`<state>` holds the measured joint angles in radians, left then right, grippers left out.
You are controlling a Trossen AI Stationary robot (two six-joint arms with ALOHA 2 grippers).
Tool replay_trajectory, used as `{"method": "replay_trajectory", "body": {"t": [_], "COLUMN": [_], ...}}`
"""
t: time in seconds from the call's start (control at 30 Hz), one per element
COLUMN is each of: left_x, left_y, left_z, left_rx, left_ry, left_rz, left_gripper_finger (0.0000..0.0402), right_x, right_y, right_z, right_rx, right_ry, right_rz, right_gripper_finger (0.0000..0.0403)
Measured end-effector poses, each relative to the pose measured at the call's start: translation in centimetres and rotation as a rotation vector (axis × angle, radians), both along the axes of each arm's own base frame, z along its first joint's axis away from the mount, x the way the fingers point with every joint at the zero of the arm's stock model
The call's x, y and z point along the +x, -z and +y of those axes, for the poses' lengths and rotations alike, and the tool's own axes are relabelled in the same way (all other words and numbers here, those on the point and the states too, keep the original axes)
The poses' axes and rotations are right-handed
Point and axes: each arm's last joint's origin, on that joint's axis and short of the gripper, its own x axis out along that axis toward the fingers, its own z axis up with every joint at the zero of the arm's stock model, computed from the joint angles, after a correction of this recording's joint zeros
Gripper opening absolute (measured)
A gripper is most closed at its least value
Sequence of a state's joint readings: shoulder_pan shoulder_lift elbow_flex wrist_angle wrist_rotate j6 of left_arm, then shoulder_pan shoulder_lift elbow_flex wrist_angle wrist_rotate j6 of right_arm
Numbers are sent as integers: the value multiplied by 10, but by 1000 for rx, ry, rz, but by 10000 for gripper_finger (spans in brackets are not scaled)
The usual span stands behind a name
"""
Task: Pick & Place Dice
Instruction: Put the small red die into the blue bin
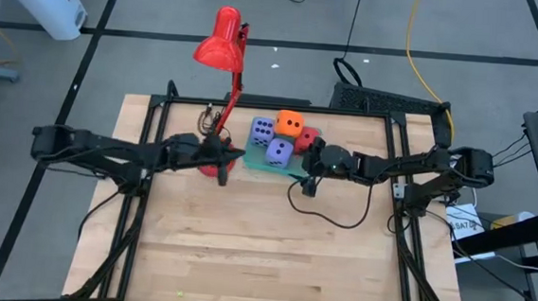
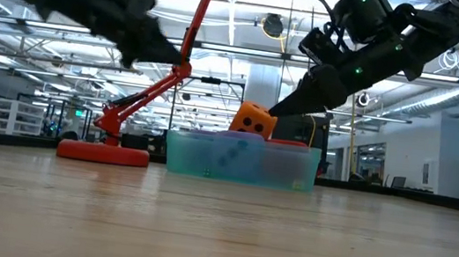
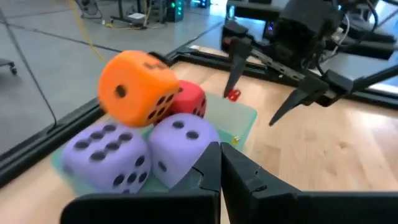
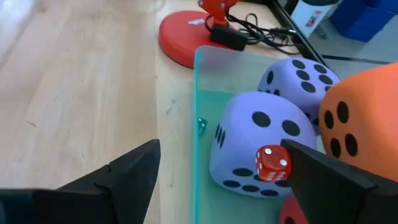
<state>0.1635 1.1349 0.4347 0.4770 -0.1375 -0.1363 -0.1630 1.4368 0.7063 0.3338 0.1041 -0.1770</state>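
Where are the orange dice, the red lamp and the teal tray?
orange dice (image 3: 134, 87): left wrist view, its front face.
red lamp (image 1: 222, 40): high view, its shade.
teal tray (image 4: 200, 81): right wrist view, its near rim.

Tray (image 1: 255, 162): far middle of table (image 1: 262, 254).
Dice (image 1: 278, 152): four in tray; one (image 1: 291, 125) stacked on the others.
Lamp base (image 1: 216, 169): just left of tray.
Small die (image 4: 272, 163): between right gripper (image 4: 224, 180) fingers, above tray.

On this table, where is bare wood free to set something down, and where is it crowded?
The near half of the table, in front of both arms and the loose black cable, is bare. Crowded: the far edge, where the red lamp base, the teal tray stacked with dice, the left gripper and the right gripper meet.
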Motion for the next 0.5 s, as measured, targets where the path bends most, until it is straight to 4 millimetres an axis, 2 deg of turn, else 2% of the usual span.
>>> {"method": "replay_trajectory", "body": {"t": [0.27, 0.5], "left_x": [57, 97], "left_y": [-24, -21], "left_z": [-2, 0], "left_rx": [91, 177], "left_ry": [73, 155], "left_rz": [10, 75], "left_gripper_finger": [3, 2], "right_x": [1, 2], "right_y": [-3, -5], "right_z": [-6, -6], "right_rx": [35, 63], "right_ry": [-16, -51], "right_rz": [-45, -75], "right_gripper_finger": [318, 318]}}
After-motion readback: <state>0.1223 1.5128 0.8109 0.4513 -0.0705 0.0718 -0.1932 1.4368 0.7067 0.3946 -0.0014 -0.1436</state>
